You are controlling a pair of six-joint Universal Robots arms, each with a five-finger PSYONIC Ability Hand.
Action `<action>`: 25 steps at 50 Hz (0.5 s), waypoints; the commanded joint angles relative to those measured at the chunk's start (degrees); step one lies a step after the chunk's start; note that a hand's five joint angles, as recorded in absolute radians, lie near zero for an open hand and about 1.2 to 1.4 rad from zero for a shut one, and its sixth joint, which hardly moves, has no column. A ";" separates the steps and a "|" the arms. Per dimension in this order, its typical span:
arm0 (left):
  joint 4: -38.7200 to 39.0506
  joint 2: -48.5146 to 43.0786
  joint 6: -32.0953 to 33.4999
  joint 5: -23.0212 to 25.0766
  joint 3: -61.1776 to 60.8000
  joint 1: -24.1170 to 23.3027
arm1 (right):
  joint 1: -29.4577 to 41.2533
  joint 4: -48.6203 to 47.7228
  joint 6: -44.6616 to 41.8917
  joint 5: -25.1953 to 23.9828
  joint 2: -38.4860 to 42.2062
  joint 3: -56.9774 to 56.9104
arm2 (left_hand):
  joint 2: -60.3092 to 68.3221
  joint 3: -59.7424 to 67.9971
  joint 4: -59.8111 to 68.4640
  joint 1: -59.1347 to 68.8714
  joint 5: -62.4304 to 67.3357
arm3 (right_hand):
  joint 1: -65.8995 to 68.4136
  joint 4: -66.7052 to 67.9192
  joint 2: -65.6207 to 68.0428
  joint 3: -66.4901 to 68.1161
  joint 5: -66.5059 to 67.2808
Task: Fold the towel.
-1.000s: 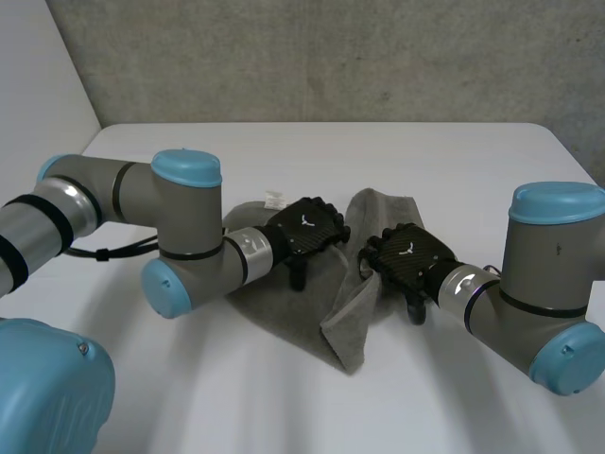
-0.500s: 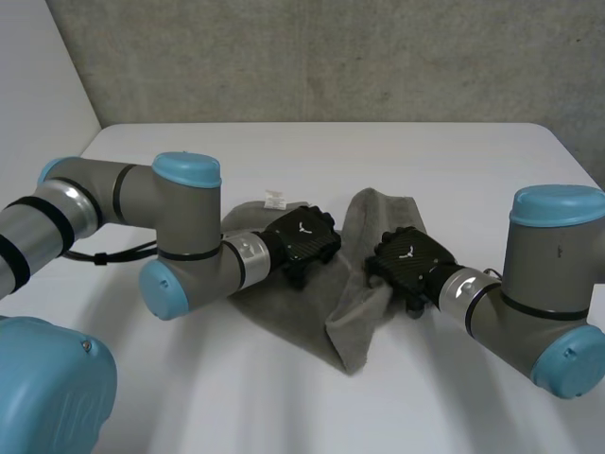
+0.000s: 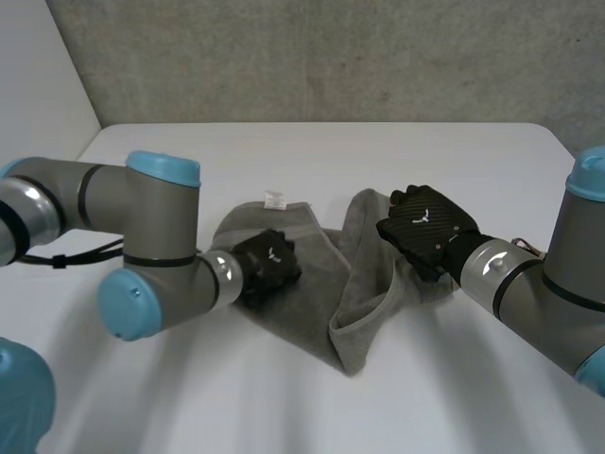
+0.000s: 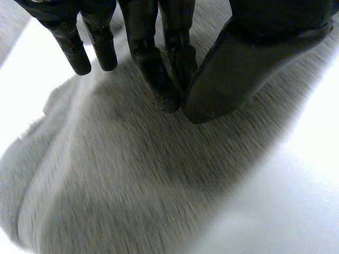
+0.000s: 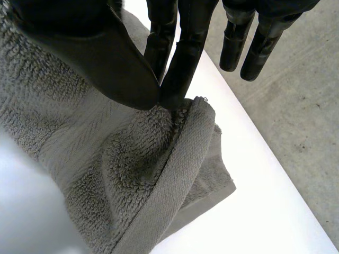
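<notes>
White table [image 3: 492, 161] under both arms, where the right hand [image 3: 425, 222] has lifted a hem of the grey towel [image 3: 302, 312] pinched at its fingertips, beginning the fold, while the left hand [image 3: 267, 265] has drawn back across the cloth beneath it, grip unclear.

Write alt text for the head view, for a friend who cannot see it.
A rumpled grey towel lies on a white table between two robot arms. The left hand rests on the towel's left part, while the right hand pinches its right edge, raised off the table into a loose fold.
</notes>
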 commanded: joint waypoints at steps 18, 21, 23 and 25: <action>7.91 -6.87 -9.54 4.81 16.82 -2.86 | 0.14 0.03 -0.10 0.11 2.52 0.09 | -60.61 -2.73 -3.09 -59.27 -60.81 | 2.85 -4.28 2.21 -2.56 0.14; 5.18 -8.89 -9.54 5.43 20.69 -2.86 | 0.14 0.03 -0.10 0.11 2.61 0.17 | -60.61 -2.73 -3.09 -59.27 -60.81 | 2.35 -4.28 1.70 -2.56 -0.36; 4.30 -9.16 -9.54 5.43 21.66 -2.86 | 0.14 0.03 -0.10 0.11 2.78 0.17 | -60.61 -2.73 -3.09 -59.27 -60.81 | 2.01 -4.28 1.37 -2.56 -0.70; 3.68 -9.08 -9.45 5.43 21.76 -2.95 | 0.14 0.03 -0.18 0.11 3.05 0.09 | -60.61 -2.73 -3.09 -59.27 -60.81 | 1.84 -4.28 1.19 -2.56 -0.87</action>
